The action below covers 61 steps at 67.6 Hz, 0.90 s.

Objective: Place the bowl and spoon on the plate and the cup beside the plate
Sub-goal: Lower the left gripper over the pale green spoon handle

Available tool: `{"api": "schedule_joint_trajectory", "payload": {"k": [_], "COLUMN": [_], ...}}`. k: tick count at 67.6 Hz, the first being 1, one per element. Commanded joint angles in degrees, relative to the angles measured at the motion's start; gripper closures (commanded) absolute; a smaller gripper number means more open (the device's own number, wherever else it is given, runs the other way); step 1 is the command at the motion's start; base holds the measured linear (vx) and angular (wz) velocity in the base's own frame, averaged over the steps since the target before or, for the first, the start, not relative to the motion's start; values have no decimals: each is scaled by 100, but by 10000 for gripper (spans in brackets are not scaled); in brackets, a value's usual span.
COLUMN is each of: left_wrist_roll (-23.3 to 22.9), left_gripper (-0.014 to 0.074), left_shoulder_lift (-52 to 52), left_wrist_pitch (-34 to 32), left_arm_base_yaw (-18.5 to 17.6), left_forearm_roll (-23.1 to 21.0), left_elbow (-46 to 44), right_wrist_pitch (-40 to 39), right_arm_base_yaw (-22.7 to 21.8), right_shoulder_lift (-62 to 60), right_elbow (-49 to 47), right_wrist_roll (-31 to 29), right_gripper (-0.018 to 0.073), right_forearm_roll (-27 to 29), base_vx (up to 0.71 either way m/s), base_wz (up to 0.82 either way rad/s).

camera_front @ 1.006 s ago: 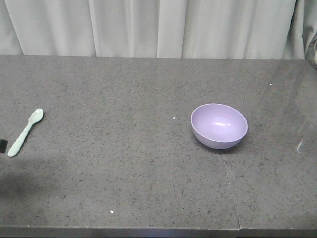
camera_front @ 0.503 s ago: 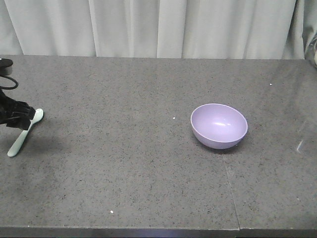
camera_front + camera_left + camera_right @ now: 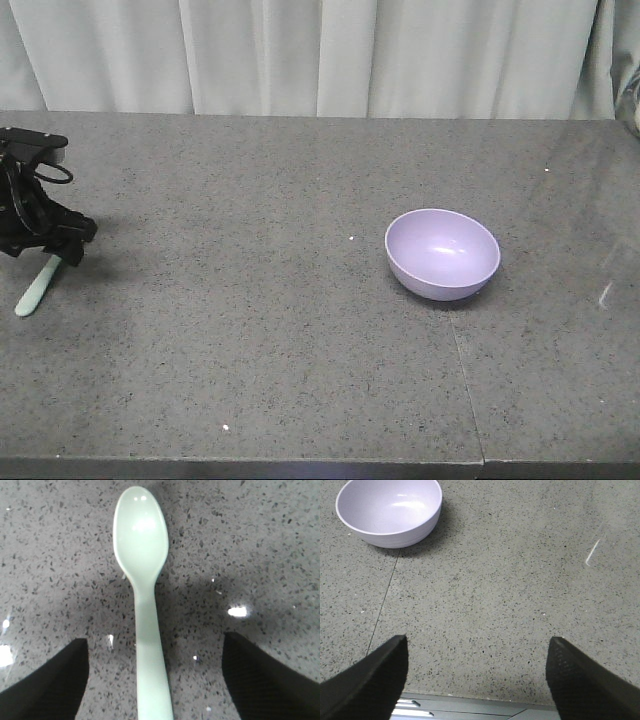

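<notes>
**Left pincer set over the spoon, grasp not yet made**

The grey speckled bench [image 3: 250,380] carries only two of the task's things. The plate and the cup appear in no view, so where the bowl and spoon should end up cannot be read from here.

The lavender bowl [image 3: 442,253] stands upright and empty toward 3 o'clock from the bench's middle, well apart from the action. In the right wrist view it lies at 11 o'clock. The right pincer [image 3: 476,645] has its fingers spread over bare bench, holding nothing.

The step in hand looks like the pickup of the spoon. At the 9 o'clock edge of the front view, the left pincer [image 3: 58,248] is down over the spoon [image 3: 35,285]. In its own wrist view the fingers stand apart, one on each side of the handle, touching neither side. The scoop points to 12 o'clock and the handle runs straight to 6.

The next move probably calls for a short descent and a squeeze across the narrow handle, which lies flat and thin against the stone and may slip.

In the front view the pincer hides the scoop. In the wrist view the handle's end is cut off at the bottom edge. How high the left fingertips sit above the bench I cannot tell.
</notes>
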Motion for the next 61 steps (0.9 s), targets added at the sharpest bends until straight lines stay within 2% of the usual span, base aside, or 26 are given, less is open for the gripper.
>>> {"api": "schedule_joint_trajectory", "payload": {"k": [1,29,46,61], "left_wrist_roll": [27,32,32,32], "left_gripper": [74,79,162,202], "left_shoulder_lift": [-192,0,0,0], "left_wrist_pitch": [-156,-334,-404,-423], "left_arm_base_yaw": [10,10,10,10], "left_forearm_roll": [23,31,31,31], "left_elbow": [-185,-185,-185,-185], "right_wrist_pitch": [-309,-135,-92,-92], "right_arm_base_yaw": [10,10,10,10], "right_shoulder_lift": [54,54,54,54], "right_elbow": [-184,-184,-184,-184], "right_wrist_roll": [-53,-53,-53,-53], "right_gripper": [-2,25,50,62], "right_forearm_roll": [6,6,6,6], "base_vx": [0,0,0,0], "base_wz": [0,0,0,0]}}
